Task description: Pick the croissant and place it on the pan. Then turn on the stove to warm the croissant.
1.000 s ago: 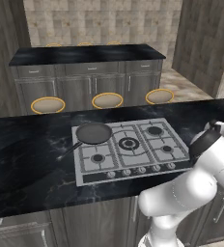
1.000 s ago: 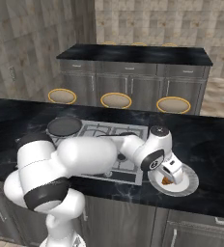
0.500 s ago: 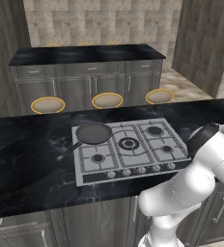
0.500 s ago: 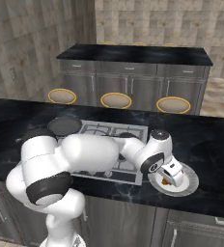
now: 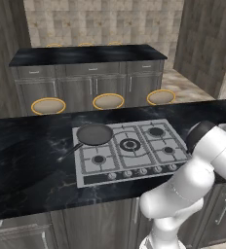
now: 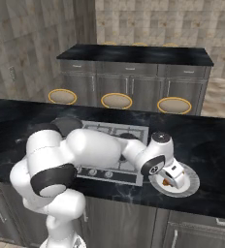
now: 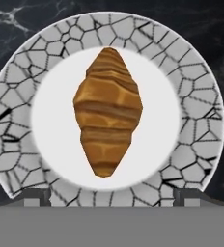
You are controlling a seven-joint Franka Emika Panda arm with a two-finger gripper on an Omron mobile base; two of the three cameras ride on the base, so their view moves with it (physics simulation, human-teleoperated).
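The croissant (image 7: pixel 108 111) is a small golden-brown pastry lying in the middle of a white plate (image 7: pixel 191 91) with a cracked grey rim. My gripper (image 7: pixel 112 198) hangs straight above it, open, its two fingertips (image 7: pixel 36 196) wide apart and touching nothing. From the right base view the gripper (image 6: pixel 174 177) sits low over the plate (image 6: pixel 193 180), and a bit of the croissant (image 6: pixel 167 182) shows under it. The dark pan (image 5: pixel 94 133) rests on the back left burner of the stove (image 5: pixel 129 151), its handle pointing left and forward. The stove's knobs (image 5: pixel 134 172) line the front edge.
The plate stands on the black marble counter (image 6: pixel 216 145) right of the stove, near the front edge. Three round stools (image 5: pixel 108 100) stand behind the counter, before a second dark counter (image 5: pixel 85 53). My arm (image 6: pixel 95 150) stretches across the stove's front.
The hand has sunk a little lower over the plate and the arm's elbow has shifted. The croissant and the pan have not moved.
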